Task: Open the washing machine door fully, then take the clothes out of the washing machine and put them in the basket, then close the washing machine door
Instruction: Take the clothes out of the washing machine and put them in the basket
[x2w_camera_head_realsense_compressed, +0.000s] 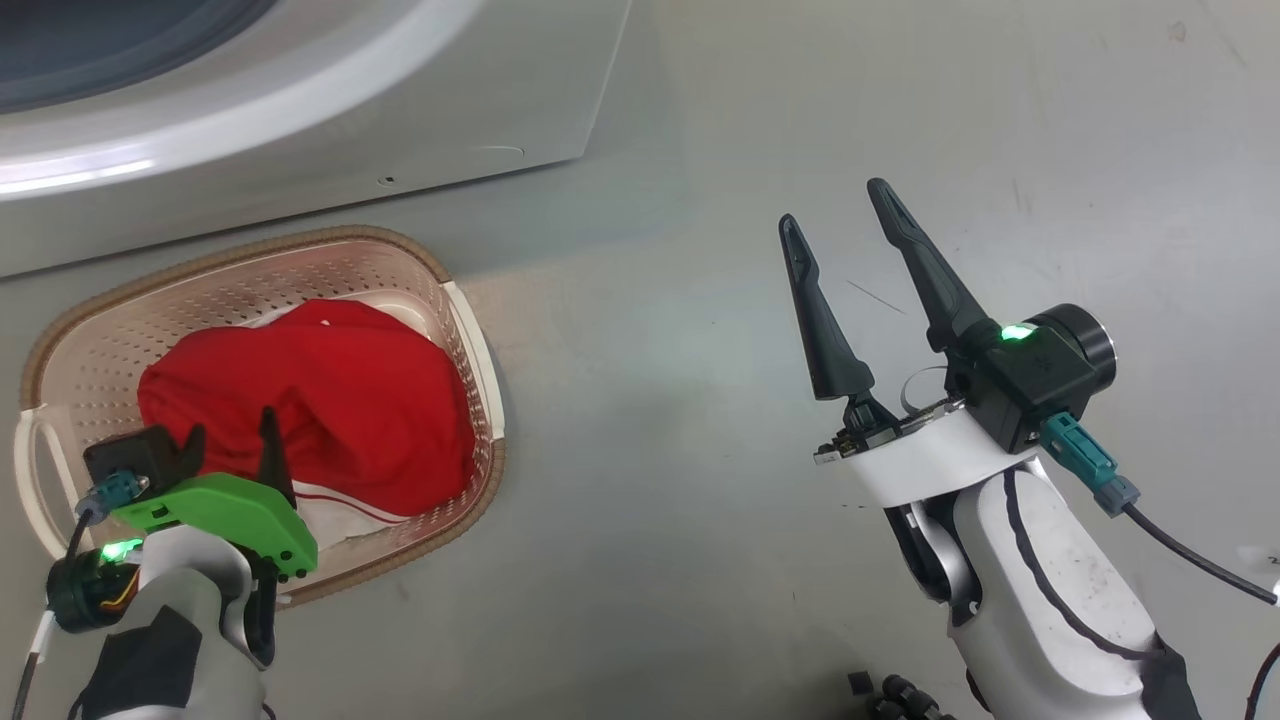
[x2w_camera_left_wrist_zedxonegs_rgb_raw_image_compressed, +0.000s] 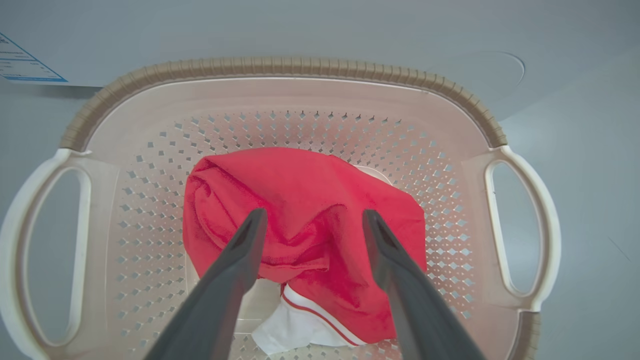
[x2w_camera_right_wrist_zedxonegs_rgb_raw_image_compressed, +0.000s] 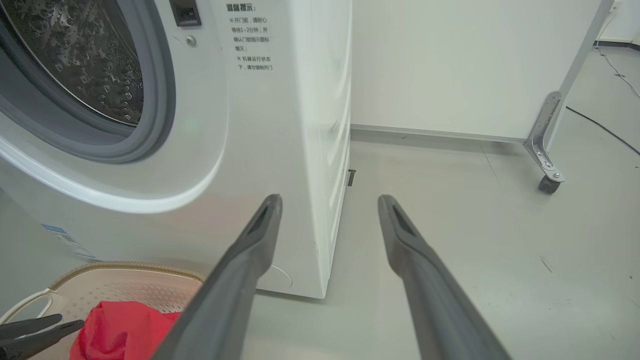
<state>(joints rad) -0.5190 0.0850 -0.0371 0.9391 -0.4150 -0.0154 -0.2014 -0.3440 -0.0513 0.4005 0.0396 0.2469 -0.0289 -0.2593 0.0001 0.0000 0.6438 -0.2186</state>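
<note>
The red clothes (x2w_camera_head_realsense_compressed: 330, 390) with white trim lie bunched inside the cream basket (x2w_camera_head_realsense_compressed: 300, 240), which stands on the floor just in front of the white washing machine (x2w_camera_head_realsense_compressed: 300, 120). My left gripper (x2w_camera_head_realsense_compressed: 232, 440) hangs over the basket's near side, open, its fingers straddling the clothes (x2w_camera_left_wrist_zedxonegs_rgb_raw_image_compressed: 300, 190) without gripping them. In the left wrist view the left gripper (x2w_camera_left_wrist_zedxonegs_rgb_raw_image_compressed: 314, 216) has nothing between its fingers, and the basket's brown rim (x2w_camera_left_wrist_zedxonegs_rgb_raw_image_compressed: 280, 67) rings the view. My right gripper (x2w_camera_head_realsense_compressed: 832, 205) stands open over bare floor to the right. The machine's drum (x2w_camera_right_wrist_zedxonegs_rgb_raw_image_compressed: 85, 60) is uncovered. The washing machine door is out of view.
In the right wrist view, the right gripper (x2w_camera_right_wrist_zedxonegs_rgb_raw_image_compressed: 330, 200) points past the washing machine's (x2w_camera_right_wrist_zedxonegs_rgb_raw_image_compressed: 260, 125) right corner. A white panel on a caster (x2w_camera_right_wrist_zedxonegs_rgb_raw_image_compressed: 547, 180) stands at the far right, with a black cable (x2w_camera_right_wrist_zedxonegs_rgb_raw_image_compressed: 600, 125) on the floor behind it. Grey floor (x2w_camera_head_realsense_compressed: 700, 350) lies between basket and right arm.
</note>
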